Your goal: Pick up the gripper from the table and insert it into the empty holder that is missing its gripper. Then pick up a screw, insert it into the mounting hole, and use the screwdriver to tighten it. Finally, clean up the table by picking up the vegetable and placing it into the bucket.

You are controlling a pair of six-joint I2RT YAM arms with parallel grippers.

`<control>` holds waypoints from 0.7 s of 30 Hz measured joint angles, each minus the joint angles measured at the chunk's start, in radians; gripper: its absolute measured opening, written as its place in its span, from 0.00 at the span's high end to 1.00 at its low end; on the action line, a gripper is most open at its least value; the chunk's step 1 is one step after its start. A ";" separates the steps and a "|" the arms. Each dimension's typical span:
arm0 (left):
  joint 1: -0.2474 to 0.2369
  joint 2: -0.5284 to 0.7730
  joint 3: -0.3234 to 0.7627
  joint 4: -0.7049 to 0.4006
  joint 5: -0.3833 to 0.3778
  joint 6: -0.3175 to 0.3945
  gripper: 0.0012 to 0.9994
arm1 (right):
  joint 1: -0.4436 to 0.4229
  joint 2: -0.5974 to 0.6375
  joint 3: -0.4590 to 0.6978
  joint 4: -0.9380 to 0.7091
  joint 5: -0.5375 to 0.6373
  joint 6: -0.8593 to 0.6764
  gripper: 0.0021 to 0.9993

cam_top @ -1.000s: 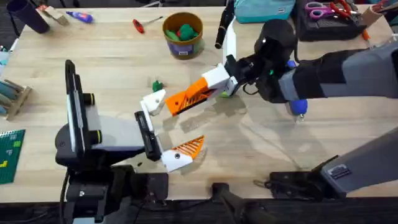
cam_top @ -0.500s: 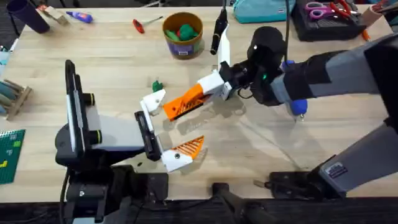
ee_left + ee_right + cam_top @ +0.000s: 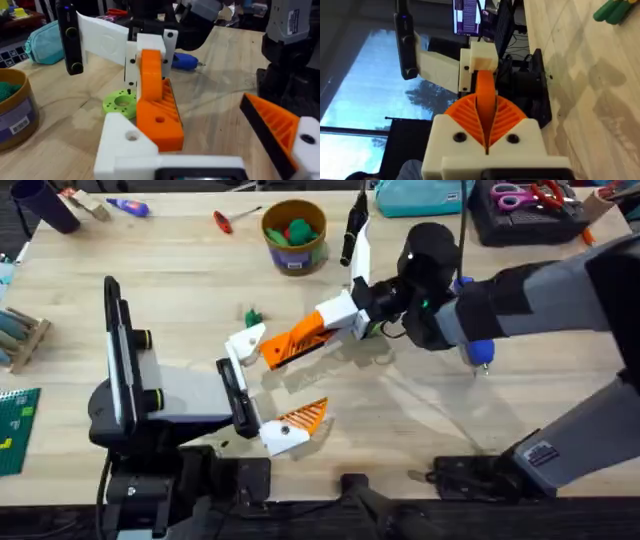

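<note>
My right gripper [image 3: 337, 318] is shut on the orange ribbed gripper [image 3: 293, 341], holding it well above the table. The gripper's thick end touches the empty white holder [image 3: 247, 340] on my left arm's black jaw bar. From the left wrist, the gripper [image 3: 157, 107] sits beside the holder [image 3: 125, 145]. My left gripper [image 3: 275, 385] is open, its other mount carrying the twin orange finger [image 3: 305, 417]. The tiny dark-green vegetable [image 3: 252, 316] lies just behind the holder. The ochre bucket [image 3: 294, 242] stands at the back. No screw can be made out.
A green ring disc [image 3: 120, 102] lies under the held gripper. A red-handled tool [image 3: 222, 220] lies left of the bucket and a blue-handled tool [image 3: 480, 352] beneath my right arm. A dark cup [image 3: 45, 205] stands far left, and a scissors tray [image 3: 530, 220] far right.
My right gripper has carried the orange gripper leftward until its thick end met the empty holder. The left arm has stayed still.
</note>
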 joint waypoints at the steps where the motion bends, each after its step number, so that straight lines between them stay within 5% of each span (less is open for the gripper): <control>1: 0.000 0.000 0.000 0.000 0.000 0.000 0.01 | 0.000 0.000 0.000 0.000 0.001 0.000 0.99; 21: 0.000 0.000 0.000 0.000 0.000 0.000 0.01 | 0.001 0.000 0.000 0.000 -0.011 0.001 0.99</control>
